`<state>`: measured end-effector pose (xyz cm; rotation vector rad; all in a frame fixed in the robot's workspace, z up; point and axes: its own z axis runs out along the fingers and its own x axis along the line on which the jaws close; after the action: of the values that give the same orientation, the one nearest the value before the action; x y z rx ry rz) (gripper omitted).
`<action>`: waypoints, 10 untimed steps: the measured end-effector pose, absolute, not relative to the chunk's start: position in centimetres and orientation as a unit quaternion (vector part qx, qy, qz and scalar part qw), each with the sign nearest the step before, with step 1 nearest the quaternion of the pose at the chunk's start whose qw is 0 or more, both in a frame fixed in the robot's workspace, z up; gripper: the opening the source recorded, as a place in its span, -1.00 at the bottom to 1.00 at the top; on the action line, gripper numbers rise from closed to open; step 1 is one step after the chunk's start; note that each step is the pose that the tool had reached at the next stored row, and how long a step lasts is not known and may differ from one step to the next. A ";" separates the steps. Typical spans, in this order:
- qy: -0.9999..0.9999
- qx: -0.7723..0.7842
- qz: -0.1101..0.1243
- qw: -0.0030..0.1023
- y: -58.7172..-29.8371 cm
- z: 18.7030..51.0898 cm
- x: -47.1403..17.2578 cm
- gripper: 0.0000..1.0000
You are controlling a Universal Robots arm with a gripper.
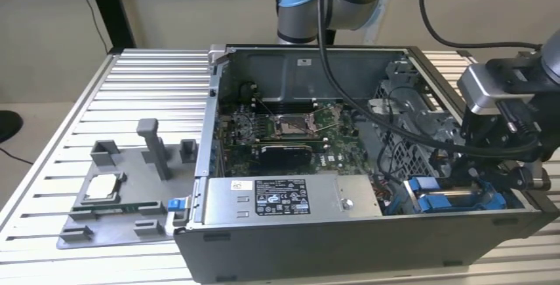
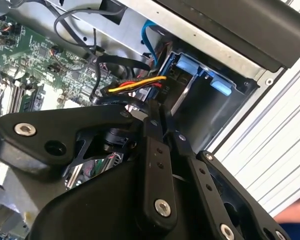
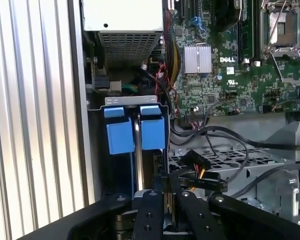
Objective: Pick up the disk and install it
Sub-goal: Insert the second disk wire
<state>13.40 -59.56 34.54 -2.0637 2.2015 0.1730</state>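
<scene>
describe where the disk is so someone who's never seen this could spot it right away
Start at the open computer case on the slatted table. The disk stands on edge in the corner bay at the exterior view's right, below the gripper. Its blue frame tabs stand out from the grey metal around it.

Maker's logo [image 3: 227,59] on the motherboard [image 3: 215,85]
</scene>
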 end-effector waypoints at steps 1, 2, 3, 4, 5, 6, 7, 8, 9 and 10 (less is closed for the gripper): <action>0.727 -0.682 0.057 0.060 -59.6 34.5 13.4 -1.00; 0.727 -0.682 0.057 0.060 -59.6 34.5 13.4 -1.00; 0.727 -0.682 0.057 0.060 -59.6 34.5 13.4 -1.00; 0.727 -0.682 0.057 0.060 -59.6 34.5 13.4 -1.00; 0.727 -0.682 0.057 0.060 -59.6 34.5 13.4 -1.00; 0.727 -0.682 0.057 0.060 -59.6 34.5 13.4 -1.00; 0.727 -0.682 0.057 0.060 -59.6 34.5 13.4 -1.00; 0.727 -0.682 0.057 0.060 -59.6 34.5 13.4 -1.00; 0.727 -0.682 0.057 0.060 -59.6 34.4 13.4 -1.00; 0.727 -0.682 0.057 0.060 -59.6 34.4 13.4 -1.00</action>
<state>13.37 -59.56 34.41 -2.0633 2.2010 0.1727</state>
